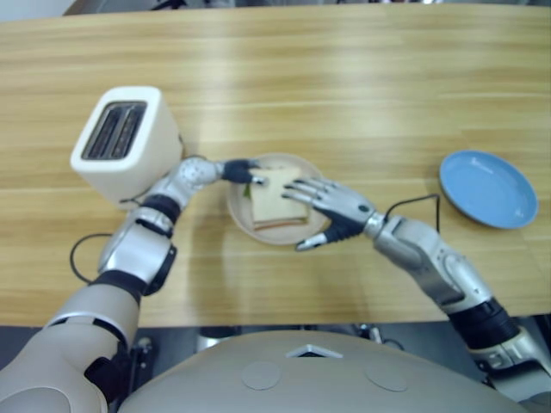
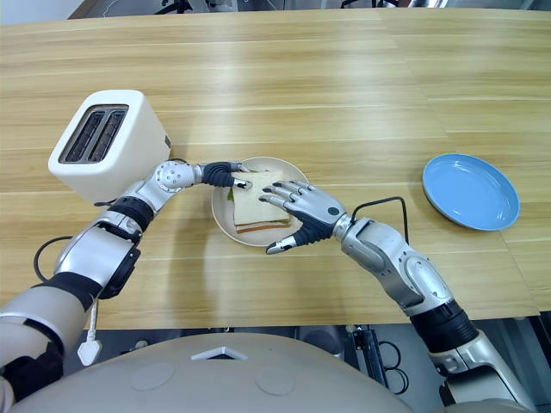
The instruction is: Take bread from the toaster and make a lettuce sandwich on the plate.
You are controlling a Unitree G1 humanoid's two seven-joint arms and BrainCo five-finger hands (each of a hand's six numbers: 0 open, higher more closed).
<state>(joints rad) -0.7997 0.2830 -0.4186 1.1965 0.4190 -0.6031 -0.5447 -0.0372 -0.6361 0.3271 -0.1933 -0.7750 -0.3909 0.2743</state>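
Note:
A beige plate sits at the table's near centre with a stacked sandwich on it: bread slices with a green lettuce edge showing at the left. My right hand is spread over the sandwich's right side, fingers extended and hovering just above the top slice. My left hand reaches to the plate's upper left rim, fingertips touching the sandwich's corner. The white toaster stands left of the plate, its slots looking dark and empty.
A blue plate lies at the right of the wooden table. A black cable loops beside my right forearm, and the toaster's white plug hangs off the near edge at left.

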